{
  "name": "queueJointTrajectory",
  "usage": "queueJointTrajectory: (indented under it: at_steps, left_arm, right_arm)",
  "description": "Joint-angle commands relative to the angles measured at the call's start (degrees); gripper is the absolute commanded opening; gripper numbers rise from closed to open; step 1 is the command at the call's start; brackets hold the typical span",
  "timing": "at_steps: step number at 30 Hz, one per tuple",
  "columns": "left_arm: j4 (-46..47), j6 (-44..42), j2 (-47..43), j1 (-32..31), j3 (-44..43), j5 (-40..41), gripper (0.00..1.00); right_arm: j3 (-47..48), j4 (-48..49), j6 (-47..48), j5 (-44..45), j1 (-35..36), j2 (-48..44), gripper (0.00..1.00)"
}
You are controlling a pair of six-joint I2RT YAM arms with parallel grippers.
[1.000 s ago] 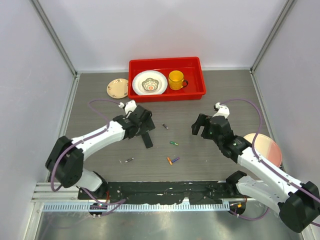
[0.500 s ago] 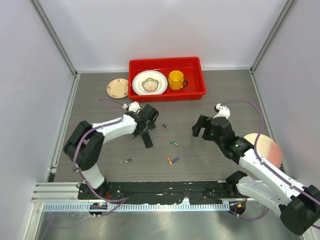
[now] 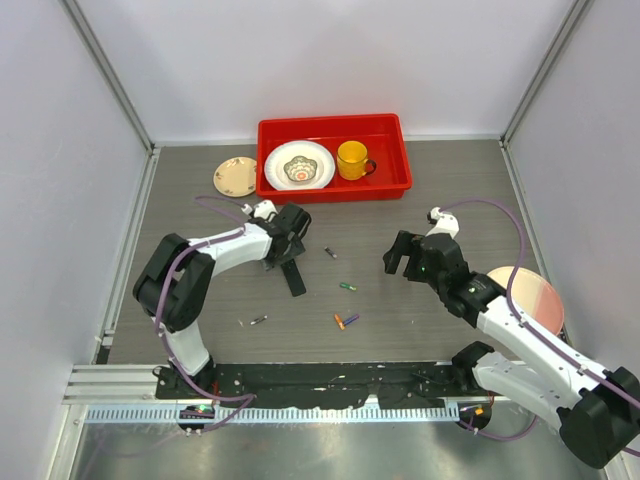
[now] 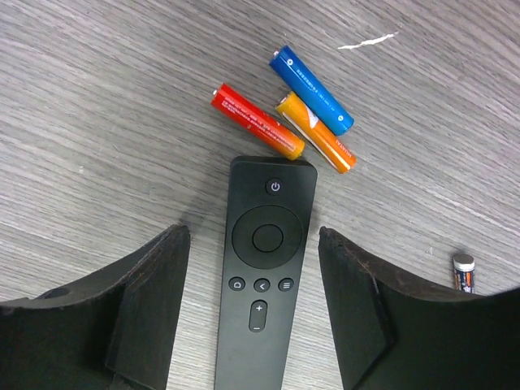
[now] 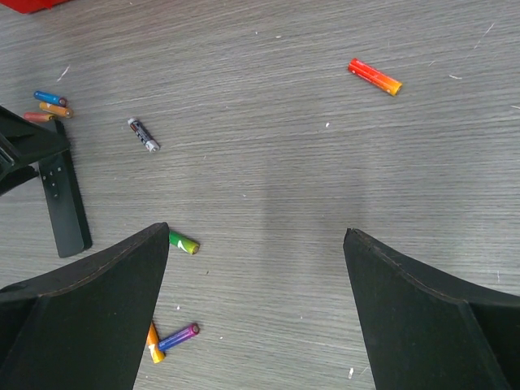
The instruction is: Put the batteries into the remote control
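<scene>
Black plastic forms the remote control (image 4: 264, 276), which is laid flat, buttons up, a little left of the worktop's middle. It is flanked by the wide-apart jaws of the left gripper (image 4: 253, 234). A red battery (image 4: 257, 122), an orange battery (image 4: 317, 132) and a blue battery (image 4: 312, 90) are clustered just beyond its top end. The right gripper (image 5: 256, 231), nearer the right edge, is held with jaws spread, nothing between them.
</scene>
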State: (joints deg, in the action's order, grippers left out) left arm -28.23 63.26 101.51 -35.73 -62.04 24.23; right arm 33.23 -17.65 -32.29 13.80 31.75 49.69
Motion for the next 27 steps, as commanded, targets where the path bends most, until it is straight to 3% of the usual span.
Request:
queueJointTrajectory:
  at_steps: [1,6,12,27]
  left_arm:
    - [2.83,-1.21,1.14,0.31,0.87,-1.02,0.66]
    - [3.09,-1.92,1.93,0.31,1.40,-2.43,0.63]
    - [2.74,-2.97,2.02,0.22,2.01,-3.57,0.73]
    - [-4.37,-4.64,4.65,-0.31,0.70,-1.64,0.62]
  right_arm:
    - [1.66,1.13,-0.49,0.08,0.16,0.41,0.94]
    - [1.40,0.95,-0.75,0.17,0.16,0.14,0.94]
    - [0.87,0.69,-1.10,0.26,0.16,-0.30,0.94]
    - [-0.27,0.51,-1.46,0.44,0.24,-2.58,0.94]
